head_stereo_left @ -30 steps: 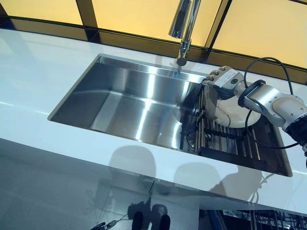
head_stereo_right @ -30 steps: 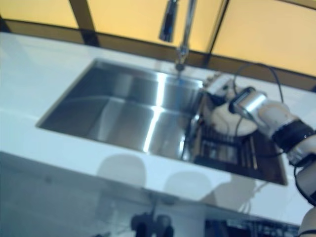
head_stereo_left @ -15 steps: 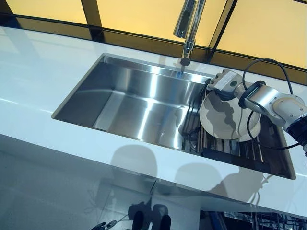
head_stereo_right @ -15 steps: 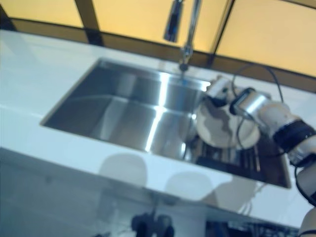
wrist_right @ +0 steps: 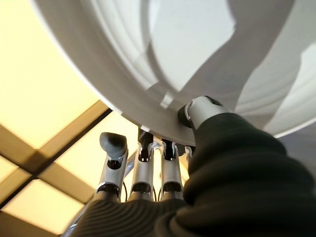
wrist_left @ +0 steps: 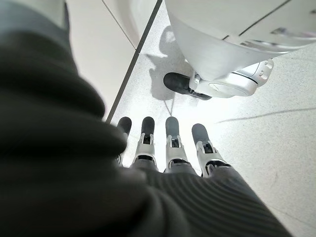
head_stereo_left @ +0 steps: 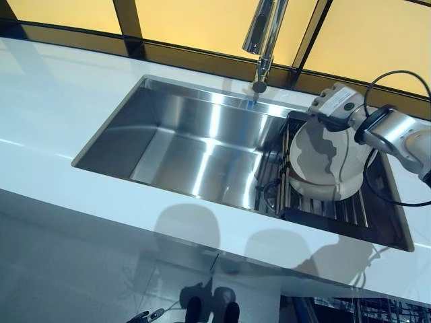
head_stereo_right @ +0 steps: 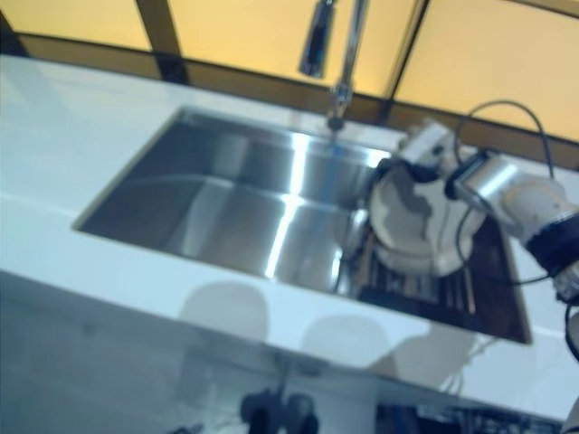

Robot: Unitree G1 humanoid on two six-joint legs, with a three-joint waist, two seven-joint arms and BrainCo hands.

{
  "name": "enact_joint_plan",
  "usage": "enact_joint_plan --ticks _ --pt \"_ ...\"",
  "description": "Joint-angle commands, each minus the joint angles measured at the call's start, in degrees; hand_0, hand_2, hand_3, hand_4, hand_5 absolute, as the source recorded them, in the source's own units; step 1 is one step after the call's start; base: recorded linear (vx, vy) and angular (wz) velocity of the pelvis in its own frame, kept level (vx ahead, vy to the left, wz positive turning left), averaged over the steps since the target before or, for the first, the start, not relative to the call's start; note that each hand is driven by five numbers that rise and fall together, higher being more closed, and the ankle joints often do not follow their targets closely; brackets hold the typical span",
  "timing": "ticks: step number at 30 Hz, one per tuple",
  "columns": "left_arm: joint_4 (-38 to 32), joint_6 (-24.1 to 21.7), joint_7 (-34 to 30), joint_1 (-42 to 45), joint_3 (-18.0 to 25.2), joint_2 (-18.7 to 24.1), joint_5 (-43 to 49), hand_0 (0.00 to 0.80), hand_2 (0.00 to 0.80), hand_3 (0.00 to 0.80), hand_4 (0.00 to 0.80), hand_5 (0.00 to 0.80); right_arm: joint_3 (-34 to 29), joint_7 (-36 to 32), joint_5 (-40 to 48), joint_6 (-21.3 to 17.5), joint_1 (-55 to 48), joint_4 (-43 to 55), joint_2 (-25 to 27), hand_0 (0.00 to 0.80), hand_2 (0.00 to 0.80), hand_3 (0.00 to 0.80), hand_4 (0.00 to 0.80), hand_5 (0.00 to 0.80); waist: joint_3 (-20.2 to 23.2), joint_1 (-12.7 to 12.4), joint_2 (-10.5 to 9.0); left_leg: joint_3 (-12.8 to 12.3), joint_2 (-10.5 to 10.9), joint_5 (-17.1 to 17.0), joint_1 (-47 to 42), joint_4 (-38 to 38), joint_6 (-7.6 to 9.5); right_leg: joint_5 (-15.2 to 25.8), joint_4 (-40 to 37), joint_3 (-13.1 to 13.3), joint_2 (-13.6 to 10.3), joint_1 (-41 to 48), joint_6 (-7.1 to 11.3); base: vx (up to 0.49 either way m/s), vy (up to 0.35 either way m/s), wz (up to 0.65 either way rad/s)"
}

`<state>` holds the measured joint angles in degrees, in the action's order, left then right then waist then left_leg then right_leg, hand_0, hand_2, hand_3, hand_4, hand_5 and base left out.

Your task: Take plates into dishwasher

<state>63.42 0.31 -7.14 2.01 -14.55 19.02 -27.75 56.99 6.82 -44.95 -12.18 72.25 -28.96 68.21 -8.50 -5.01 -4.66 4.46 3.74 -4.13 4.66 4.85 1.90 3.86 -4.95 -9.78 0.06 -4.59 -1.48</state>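
Observation:
A white plate [head_stereo_left: 323,158] is held on edge, tilted, just above the dark slatted rack [head_stereo_left: 337,208] in the right end of the sink. My right hand [head_stereo_left: 338,106] grips its upper rim. In the right wrist view the thumb [wrist_right: 200,111] presses the plate's face [wrist_right: 197,54] and the fingers [wrist_right: 143,163] lie behind it. A second white rim shows just under the plate; I cannot tell if it is another plate. My left hand [wrist_left: 168,143] hangs low over the floor, fingers straight, empty.
The steel sink basin [head_stereo_left: 188,141] lies left of the rack, with the tap [head_stereo_left: 264,33] over its back edge. White counter [head_stereo_left: 47,101] surrounds the sink. A wire rack [head_stereo_left: 377,311] shows below the counter's front edge at the right.
My right hand took the plate by its upper rim, then raised it off the rack and to the right, standing it more upright. The view shifted slightly.

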Motion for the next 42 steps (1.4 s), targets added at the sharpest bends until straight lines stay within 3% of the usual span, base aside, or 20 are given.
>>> enact_joint_plan --ticks 1,8,25,31,34,38,40,42 --pt "0.9 -0.4 -0.4 0.7 -0.2 1.4 1.2 0.0 0.0 0.0 0.0 0.0 1.2 2.1 5.3 4.5 7.1 -3.3 3.2 0.8 0.8 0.8 0.8 0.8 3.2 0.5 -2.0 -3.4 -0.6 5.0 -1.9 0.2 -0.38 -3.0 -0.1 1.3 -0.4 2.5 4.32 0.014 0.031 -0.05" --pt "1.3 -0.6 -1.2 0.3 -0.4 1.2 1.7 0.0 0.0 0.0 0.0 0.0 -0.9 -2.0 14.0 8.4 6.4 -5.3 7.1 0.8 0.8 0.8 0.8 0.8 4.9 2.2 -1.74 -5.2 -0.7 6.4 -4.1 0.2 0.22 -3.2 -0.1 3.8 -0.2 3.7 4.54 0.02 0.058 -0.15" --pt "1.5 -0.7 -0.5 -1.3 -0.9 1.0 1.9 0.0 0.0 0.0 0.0 0.0 -9.5 -5.7 26.1 10.5 -0.7 -10.7 12.6 0.8 0.8 0.8 0.8 0.8 6.7 6.2 -0.6 -8.9 -0.1 9.2 -8.6 0.2 2.09 -2.1 -0.1 9.0 -0.6 6.3 5.61 0.018 0.097 -0.18" --pt "0.8 -0.4 -2.1 -1.7 -1.8 1.1 4.8 0.0 0.0 0.0 0.0 0.0 -19.0 -6.7 30.3 11.6 -10.3 -10.9 15.7 0.8 0.8 0.8 0.8 0.8 5.6 8.1 0.04 -10.9 0.0 9.5 -9.1 0.2 3.16 -0.4 1.5 10.5 -1.4 4.9 7.06 0.022 0.152 -0.18" --pt "0.6 0.0 -2.6 -1.7 -2.4 1.5 6.1 0.0 0.0 0.0 0.0 0.0 -23.9 -6.3 31.7 11.9 -15.0 -10.1 16.6 0.8 0.8 0.8 0.8 0.8 4.8 8.8 0.15 -12.2 0.0 9.3 -9.0 0.2 3.06 2.5 0.6 10.9 -2.0 3.2 8.79 -0.004 0.091 -0.21" --pt "0.4 0.2 -2.5 -1.5 -1.9 2.8 5.9 0.0 0.0 0.0 0.0 0.0 -29.1 -5.1 32.8 12.2 -19.0 -8.5 15.7 0.8 0.8 0.8 0.8 0.8 3.4 8.7 0.3 -15.6 -0.9 9.2 -9.0 0.2 2.84 3.8 3.6 7.5 -2.0 0.5 9.91 -0.065 0.029 -0.64" --pt "0.3 1.0 -1.8 -1.8 -0.7 3.9 4.2 0.0 0.0 0.0 0.0 0.0 -29.9 -5.0 32.8 12.3 -19.4 -7.6 15.5 0.8 0.8 0.8 0.8 0.8 2.9 8.4 0.68 -18.5 -1.9 8.7 -8.9 0.2 3.13 0.3 10.9 2.1 -2.1 -0.1 9.01 -0.089 0.0 -0.89" --pt "0.2 1.6 -1.4 -1.5 0.1 4.2 3.7 0.0 0.0 0.0 0.0 0.0 -29.9 -4.6 34.2 12.7 -19.3 -7.5 15.5 0.8 0.8 0.8 0.8 0.8 3.1 8.0 1.02 -19.5 -2.2 9.0 -9.2 0.2 3.15 -3.6 15.9 -1.6 -2.6 1.6 8.21 -0.029 -0.022 -0.9"
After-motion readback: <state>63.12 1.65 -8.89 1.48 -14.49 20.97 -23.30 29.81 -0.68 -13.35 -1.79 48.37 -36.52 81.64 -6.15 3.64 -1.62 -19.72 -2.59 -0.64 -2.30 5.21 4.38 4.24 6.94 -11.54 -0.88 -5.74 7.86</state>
